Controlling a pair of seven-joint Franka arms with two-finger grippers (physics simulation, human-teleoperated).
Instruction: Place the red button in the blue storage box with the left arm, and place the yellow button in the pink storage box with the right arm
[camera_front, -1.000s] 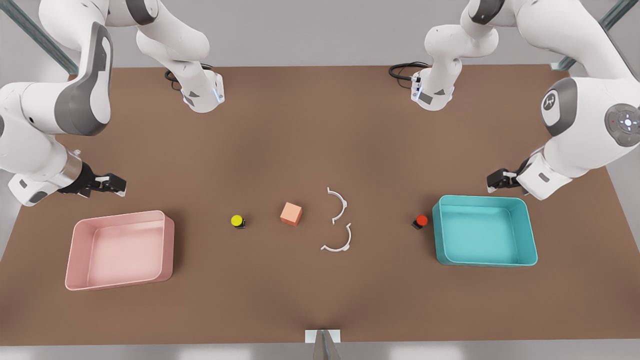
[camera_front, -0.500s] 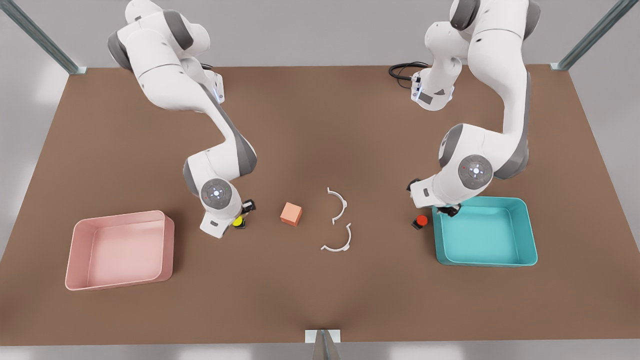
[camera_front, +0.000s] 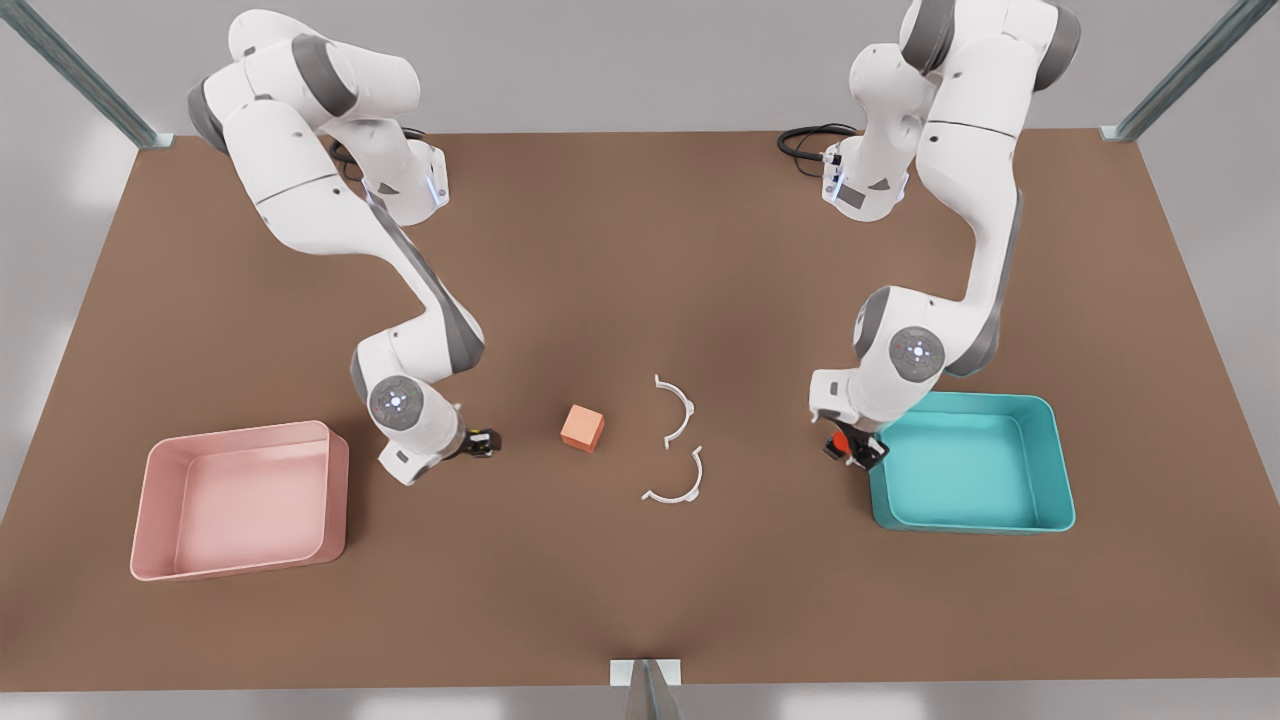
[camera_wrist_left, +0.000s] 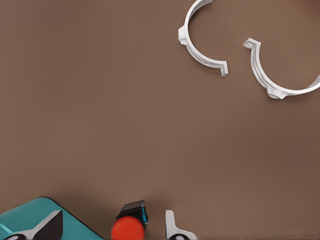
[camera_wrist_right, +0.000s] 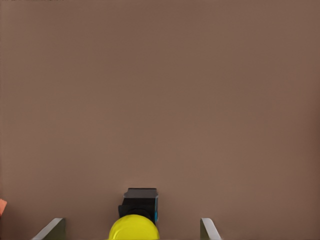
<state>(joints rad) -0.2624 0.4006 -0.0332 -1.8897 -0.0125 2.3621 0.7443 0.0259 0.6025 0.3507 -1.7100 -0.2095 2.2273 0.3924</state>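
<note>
Both arms had dropped lower over their targets since half a second earlier. At the front view's left, the right gripper (camera_wrist_right: 132, 231) straddled the yellow button (camera_wrist_right: 134, 227), fingers wide either side, not yet pinching; the pink box (camera_front: 238, 436) lay at its 8 o'clock. The button stood upright on its black base, cap on top. At the right, the left gripper (camera_wrist_left: 110, 227) bracketed the red button (camera_front: 841, 442), also spread, just beside the blue box (camera_front: 1062, 455), likely for a short carry.
</note>
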